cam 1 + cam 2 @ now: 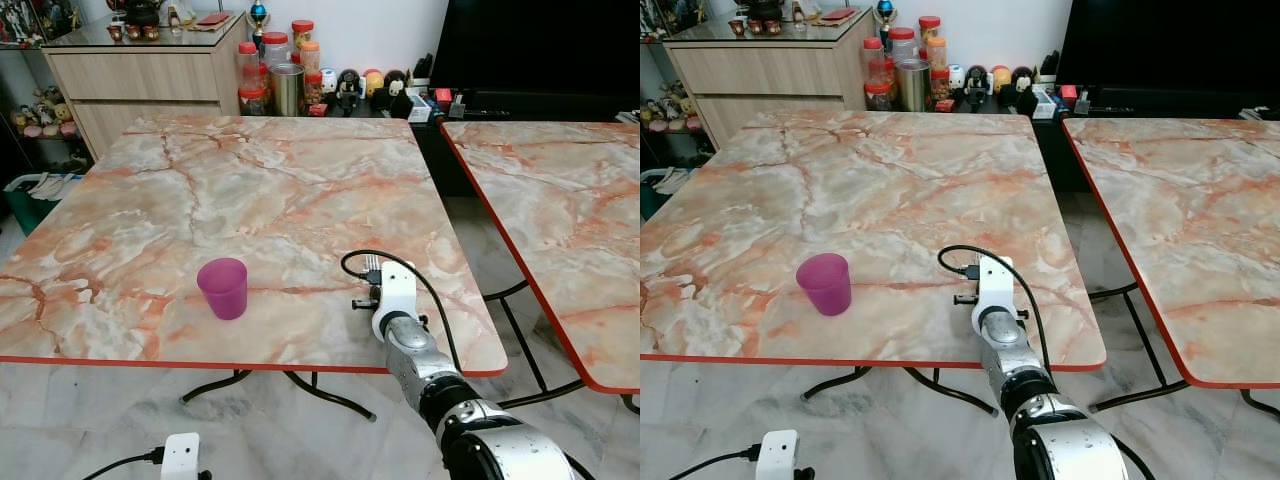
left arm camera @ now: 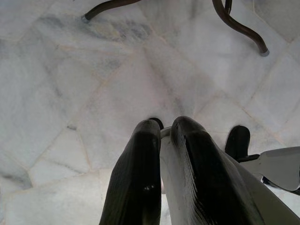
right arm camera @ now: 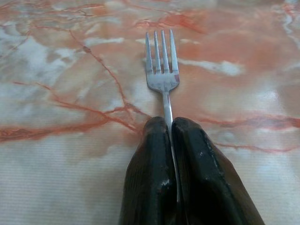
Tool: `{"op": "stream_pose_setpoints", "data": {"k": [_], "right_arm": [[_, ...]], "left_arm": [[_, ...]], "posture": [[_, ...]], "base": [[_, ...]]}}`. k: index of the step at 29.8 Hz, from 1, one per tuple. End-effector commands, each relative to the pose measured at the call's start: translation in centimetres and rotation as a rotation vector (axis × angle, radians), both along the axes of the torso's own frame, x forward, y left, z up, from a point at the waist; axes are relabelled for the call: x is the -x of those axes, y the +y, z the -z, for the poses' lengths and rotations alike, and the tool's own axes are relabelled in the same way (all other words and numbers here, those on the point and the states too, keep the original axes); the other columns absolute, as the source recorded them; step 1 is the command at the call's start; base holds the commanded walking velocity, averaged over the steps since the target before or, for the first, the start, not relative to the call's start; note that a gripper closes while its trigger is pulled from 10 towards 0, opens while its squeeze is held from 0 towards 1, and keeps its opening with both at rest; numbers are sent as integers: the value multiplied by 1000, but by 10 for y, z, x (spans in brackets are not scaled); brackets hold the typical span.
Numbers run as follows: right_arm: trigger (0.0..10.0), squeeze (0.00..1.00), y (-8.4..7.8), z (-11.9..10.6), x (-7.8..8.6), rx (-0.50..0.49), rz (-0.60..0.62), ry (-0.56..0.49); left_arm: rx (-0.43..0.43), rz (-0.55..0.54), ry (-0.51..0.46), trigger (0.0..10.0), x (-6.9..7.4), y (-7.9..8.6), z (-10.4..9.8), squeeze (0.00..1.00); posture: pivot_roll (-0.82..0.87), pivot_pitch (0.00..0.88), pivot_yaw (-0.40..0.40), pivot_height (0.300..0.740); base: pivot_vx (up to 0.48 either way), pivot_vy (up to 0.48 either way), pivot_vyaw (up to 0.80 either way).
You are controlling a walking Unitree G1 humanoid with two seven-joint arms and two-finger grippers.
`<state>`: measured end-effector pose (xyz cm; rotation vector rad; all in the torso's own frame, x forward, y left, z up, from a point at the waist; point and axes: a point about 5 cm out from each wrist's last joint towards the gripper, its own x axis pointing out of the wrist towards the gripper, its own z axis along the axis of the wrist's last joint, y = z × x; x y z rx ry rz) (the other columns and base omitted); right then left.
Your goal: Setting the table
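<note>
My right gripper (image 3: 168,125) is shut on the handle of a silver fork (image 3: 162,70). The fork lies low over the marble table (image 1: 250,180) near its front right corner, tines pointing away from me. In the left eye view the fork's tines (image 1: 370,264) stick out past my white wrist mount (image 1: 395,290). A purple cup (image 1: 223,287) stands upright to the left of the fork, near the front edge. My left gripper (image 2: 164,124) hangs below table height over the floor, its fingers holding nothing.
A second marble table (image 1: 560,200) stands to the right across a narrow gap. Jars and figurines (image 1: 285,75) line the wall behind, beside a wooden cabinet (image 1: 140,75) and a dark TV (image 1: 540,45). Curved table legs (image 2: 243,28) stand on the tiled floor.
</note>
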<state>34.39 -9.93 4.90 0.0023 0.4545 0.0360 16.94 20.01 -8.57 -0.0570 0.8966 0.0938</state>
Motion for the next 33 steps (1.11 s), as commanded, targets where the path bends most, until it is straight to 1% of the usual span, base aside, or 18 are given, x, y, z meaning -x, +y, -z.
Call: {"op": "stream_pose_setpoints", "data": {"k": [1,2,3,4,6,7,8,9,10,14,17,19,21,24,33], "right_arm": [[0,0,2,-5,-2,-13,-6,-44],[0,0,3,-8,-4,-16,-12,-68],[0,0,3,-8,-4,-16,-12,-68],[10000,0,5,-22,-10,-8,-28,-162],[10000,0,8,-43,-17,-4,-39,-294],[10000,0,8,-43,-17,-4,-39,-294],[10000,0,10,-49,-19,-6,-44,-332],[10000,0,12,-60,-22,-2,-56,-397],[10000,0,12,-60,-22,-2,-56,-397],[10000,0,16,-77,-23,8,-89,-511],[10000,0,16,-81,-23,13,-99,-540],[10000,0,18,-88,-21,5,-128,-597],[10000,0,19,-90,-19,-2,-139,-620],[10000,0,18,-90,-18,-11,-136,-621],[10000,0,20,-92,-16,-17,-149,-632]], "left_arm": [[-7,-11,28,10000,5,1,3,0],[-13,-15,29,10000,6,2,3,0],[-13,-15,29,10000,6,2,3,0],[-26,-27,34,10000,7,3,3,0],[-29,-41,39,10000,9,5,4,0],[-29,-41,39,10000,9,5,4,0],[-31,-47,41,10000,10,5,4,0],[-32,-60,43,10000,11,6,5,0],[-32,-60,43,10000,11,6,5,0],[-31,-66,47,10000,12,5,5,0],[-32,-66,47,10000,12,5,5,0],[-49,-71,41,10000,12,7,5,0],[-64,-80,28,10000,11,9,3,0],[-86,-93,10,10000,9,12,2,0],[-96,-106,0,10000,6,13,0,0]], "posture": [[89,0,-38,714],[89,0,-38,714],[89,0,-38,714],[85,0,-39,714],[82,0,-39,714],[82,0,-39,714],[80,0,-40,714],[78,0,-40,714],[78,0,-40,714],[78,0,-43,714],[78,0,-43,714],[71,0,-43,714],[68,0,-45,714],[69,0,-47,714],[67,0,-51,714]], "base": [[0,0,0],[0,0,0],[0,0,0],[0,0,0],[0,0,0],[0,0,0],[0,0,0],[0,0,0],[0,0,0],[0,0,0],[0,0,0],[0,0,0],[0,0,0],[0,0,0],[0,-377,0]]}}
